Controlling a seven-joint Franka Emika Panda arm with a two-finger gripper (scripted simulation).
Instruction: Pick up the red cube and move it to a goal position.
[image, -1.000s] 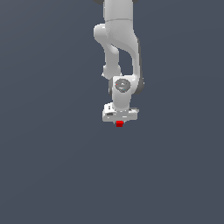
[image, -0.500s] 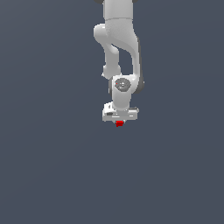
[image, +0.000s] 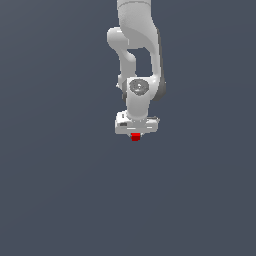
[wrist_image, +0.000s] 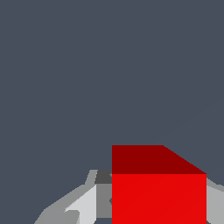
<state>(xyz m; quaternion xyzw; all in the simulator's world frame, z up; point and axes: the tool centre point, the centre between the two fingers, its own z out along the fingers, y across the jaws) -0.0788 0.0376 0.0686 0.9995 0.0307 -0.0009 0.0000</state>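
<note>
The red cube (image: 135, 136) shows as a small bright red block just under the white gripper head in the exterior view. My gripper (image: 135, 136) is shut on it, and the fingers are mostly hidden behind the head there. In the wrist view the red cube (wrist_image: 158, 192) fills the space between two grey fingers (wrist_image: 83, 203), which press on its sides. The cube's darker face is in plain view of the camera. No goal marker shows in either view.
The white arm (image: 136, 60) comes down from the exterior view's upper edge to the gripper head. Behind and around it there is only a flat, uniform dark grey-blue surface (image: 60, 190).
</note>
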